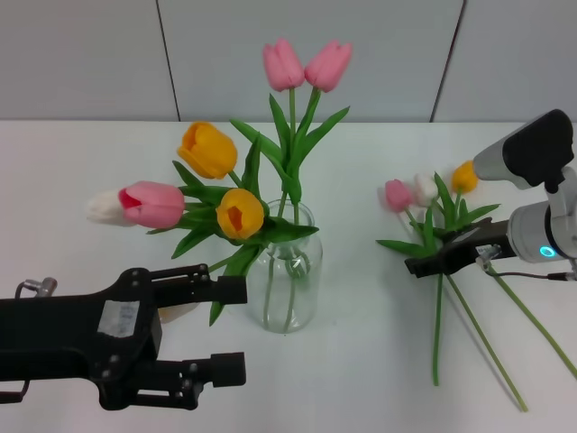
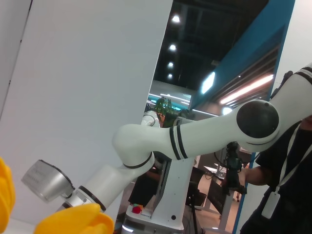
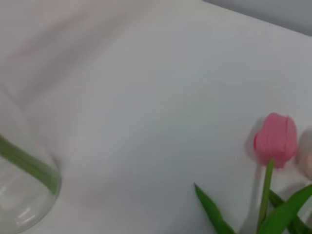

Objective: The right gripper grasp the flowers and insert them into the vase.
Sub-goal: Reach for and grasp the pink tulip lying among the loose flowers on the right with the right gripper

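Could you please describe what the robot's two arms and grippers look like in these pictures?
The left gripper is black and boxy with a grey label and a silver knob at its rear. The right gripper is black and slim, on a silver-and-white arm with a cyan light ring and a thin cable.

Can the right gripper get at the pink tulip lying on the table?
Probably yes: the right gripper already sits over the stems just below the pink tulip, with nothing between them.
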`<state>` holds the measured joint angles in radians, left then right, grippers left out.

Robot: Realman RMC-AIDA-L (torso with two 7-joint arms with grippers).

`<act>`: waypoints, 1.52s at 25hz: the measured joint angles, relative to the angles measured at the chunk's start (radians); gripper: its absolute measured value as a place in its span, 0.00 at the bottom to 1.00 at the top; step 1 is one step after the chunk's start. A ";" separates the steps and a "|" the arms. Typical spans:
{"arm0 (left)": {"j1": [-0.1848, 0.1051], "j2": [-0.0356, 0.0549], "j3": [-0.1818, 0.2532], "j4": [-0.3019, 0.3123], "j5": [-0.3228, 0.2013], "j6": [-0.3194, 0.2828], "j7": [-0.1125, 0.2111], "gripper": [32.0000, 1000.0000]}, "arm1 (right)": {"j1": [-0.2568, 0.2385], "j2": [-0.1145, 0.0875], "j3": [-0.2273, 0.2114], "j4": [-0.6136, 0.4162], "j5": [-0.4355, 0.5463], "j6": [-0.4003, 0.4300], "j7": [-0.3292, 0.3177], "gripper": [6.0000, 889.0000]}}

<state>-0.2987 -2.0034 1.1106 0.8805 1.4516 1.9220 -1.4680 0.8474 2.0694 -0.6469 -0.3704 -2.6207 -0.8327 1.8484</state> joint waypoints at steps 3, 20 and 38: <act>-0.002 -0.0002 0.000 0.000 -0.001 0.000 0.000 0.83 | 0.001 0.001 0.001 0.015 0.002 0.028 0.001 0.94; -0.010 -0.0031 0.000 0.000 0.002 0.000 0.002 0.83 | 0.028 0.007 0.002 0.092 0.002 0.136 -0.011 0.93; -0.015 -0.0031 0.000 -0.017 0.002 0.000 0.003 0.83 | 0.047 0.008 0.001 0.130 0.063 0.144 -0.062 0.91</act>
<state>-0.3139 -2.0065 1.1106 0.8636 1.4539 1.9220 -1.4649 0.8946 2.0769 -0.6458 -0.2402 -2.5572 -0.6890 1.7859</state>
